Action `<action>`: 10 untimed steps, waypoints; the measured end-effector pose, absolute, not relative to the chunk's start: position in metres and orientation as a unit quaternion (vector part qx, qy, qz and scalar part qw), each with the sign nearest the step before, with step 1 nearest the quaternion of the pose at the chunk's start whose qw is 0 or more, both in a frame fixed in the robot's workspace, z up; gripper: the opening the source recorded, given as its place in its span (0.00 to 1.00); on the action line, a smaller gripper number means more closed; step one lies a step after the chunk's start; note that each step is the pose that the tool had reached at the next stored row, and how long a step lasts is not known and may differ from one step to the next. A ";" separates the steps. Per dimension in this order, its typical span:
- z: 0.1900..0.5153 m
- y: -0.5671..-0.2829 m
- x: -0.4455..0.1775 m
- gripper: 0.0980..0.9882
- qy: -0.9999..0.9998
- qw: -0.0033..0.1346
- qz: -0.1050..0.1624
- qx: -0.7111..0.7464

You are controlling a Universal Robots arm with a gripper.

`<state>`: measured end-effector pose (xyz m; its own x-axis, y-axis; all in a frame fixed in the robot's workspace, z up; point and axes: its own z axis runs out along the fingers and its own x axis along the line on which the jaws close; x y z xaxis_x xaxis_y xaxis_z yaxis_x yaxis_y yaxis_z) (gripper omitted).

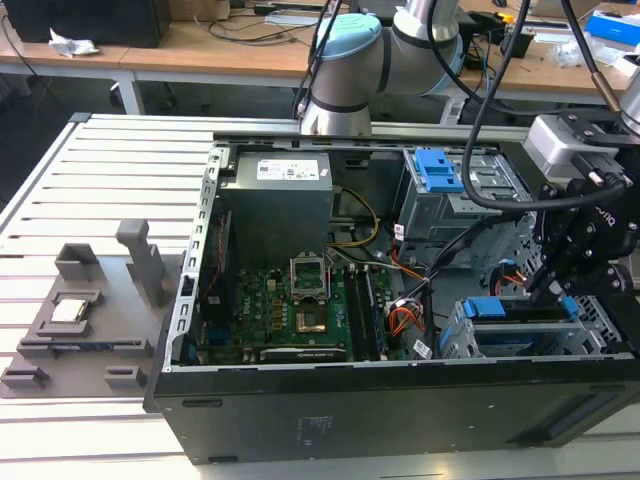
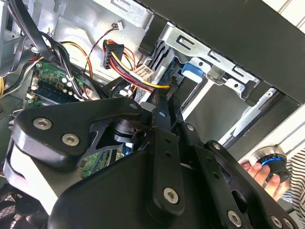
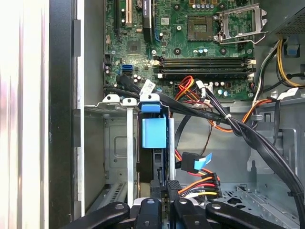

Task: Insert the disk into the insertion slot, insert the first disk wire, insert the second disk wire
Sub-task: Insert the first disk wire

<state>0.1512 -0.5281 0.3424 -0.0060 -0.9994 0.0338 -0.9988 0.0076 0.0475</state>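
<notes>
Silver arm (image 1: 418, 32), pale blue joint cap (image 1: 352, 32), black tool (image 2: 162, 107) with silver screws (image 2: 170, 194), black cables (image 1: 471, 150).

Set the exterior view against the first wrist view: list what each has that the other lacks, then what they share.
Exterior view adds: the arm's base and the grey fixture outside the case. First wrist view adds: a blue-tabbed wire connector, apart from the disk. Shared: the open processor socket, and the disk's blue carrier sitting in the insertion slot.
</notes>
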 end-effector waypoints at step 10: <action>0.343 -0.528 0.150 0.07 -0.709 0.029 -0.005 0.704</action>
